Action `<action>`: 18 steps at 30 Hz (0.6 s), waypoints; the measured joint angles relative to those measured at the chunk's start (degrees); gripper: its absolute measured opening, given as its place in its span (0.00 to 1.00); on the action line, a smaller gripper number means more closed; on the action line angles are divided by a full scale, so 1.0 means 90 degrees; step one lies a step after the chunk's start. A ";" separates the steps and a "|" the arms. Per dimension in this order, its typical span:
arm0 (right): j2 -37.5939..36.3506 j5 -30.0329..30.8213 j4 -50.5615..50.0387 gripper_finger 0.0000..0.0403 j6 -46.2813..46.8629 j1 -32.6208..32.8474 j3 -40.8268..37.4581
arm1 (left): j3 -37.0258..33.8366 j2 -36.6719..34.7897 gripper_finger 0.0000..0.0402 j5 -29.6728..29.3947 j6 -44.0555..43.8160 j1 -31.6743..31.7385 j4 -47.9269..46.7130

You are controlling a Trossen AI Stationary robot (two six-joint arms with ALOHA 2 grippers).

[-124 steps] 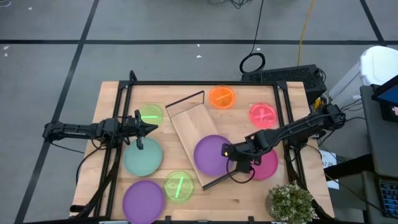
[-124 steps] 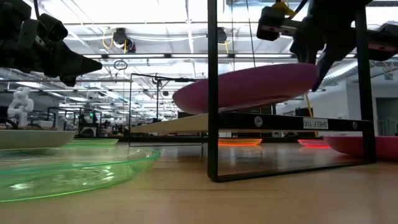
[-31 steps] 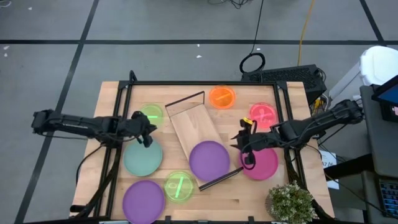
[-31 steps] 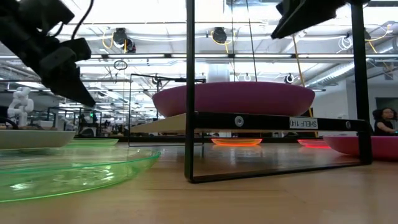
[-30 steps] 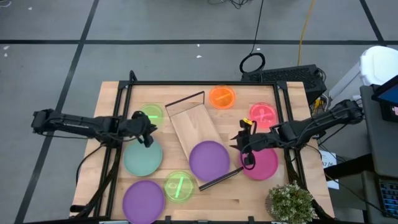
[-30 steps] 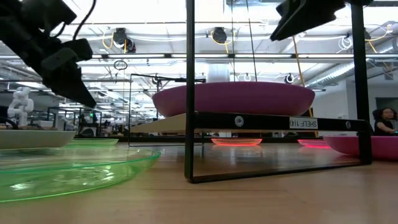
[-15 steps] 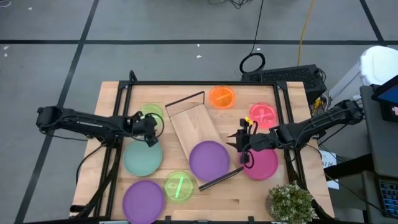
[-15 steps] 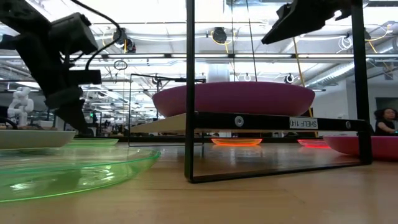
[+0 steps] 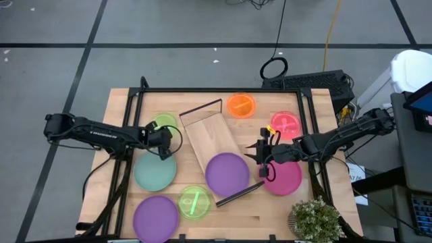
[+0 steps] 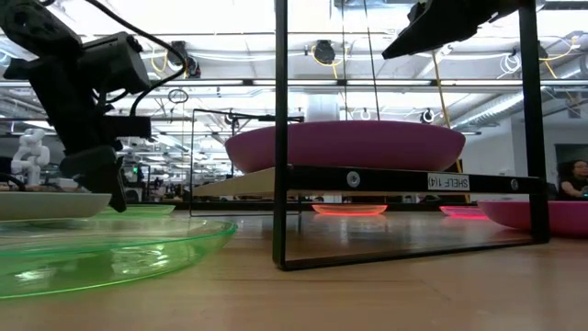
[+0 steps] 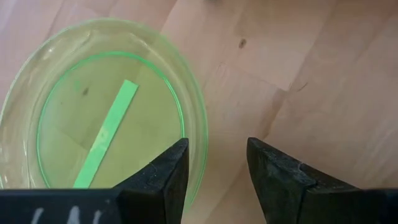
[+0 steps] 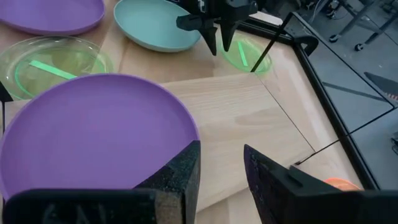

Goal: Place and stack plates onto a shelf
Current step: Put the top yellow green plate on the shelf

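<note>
The shelf [image 9: 206, 135] lies slantwise mid-table. A purple plate [image 9: 227, 173] rests on its near end. My left gripper [image 9: 167, 145] hangs open over the far green divided plate [image 11: 99, 118], which lies flat on the table, and points steeply down. My right gripper [image 9: 260, 158] hovers open, holding nothing, above the right edge of the purple plate [image 12: 93, 130]. The magenta plate [image 9: 287, 179] lies on the table just to the right of it. My left gripper [image 11: 216, 155] comes from above at a slant. One finger [image 11: 177, 165] is over the green plate's rim [image 11: 200, 121] and the other [image 11: 267, 171] is outside it, over bare wood. I cannot tell whether either finger touches the rim.
A teal plate [image 9: 155, 170], a second green plate [image 9: 194, 201] and another purple plate [image 9: 156, 217] lie at the near left. Orange [image 9: 241, 104] and pink [image 9: 285, 123] plates lie at the far right. A potted plant [image 9: 316, 219] stands at the near right corner. A black frame [image 9: 223, 91] rings the table.
My left gripper has come down toward the table and tipped more steeply, reaching a little toward the table's right, so that its fingers now sit at the far green plate's rim. My right gripper has risen and turned a good deal. The purple plate on the shelf has shifted slightly and now lies flat; no other plate has moved.
</note>
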 joint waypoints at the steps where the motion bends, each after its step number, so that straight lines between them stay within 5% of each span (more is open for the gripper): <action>1: 0.0000 -0.0005 -0.0002 0.26 0.0000 0.0000 0.0000 | 0.0000 0.0027 0.42 0.0000 0.0008 0.0004 -0.0022; 18: 0.0000 -0.0019 0.0022 0.26 -0.0168 -0.0007 0.0000 | 0.0307 0.0698 0.42 -0.0107 -0.0529 0.0318 -0.0083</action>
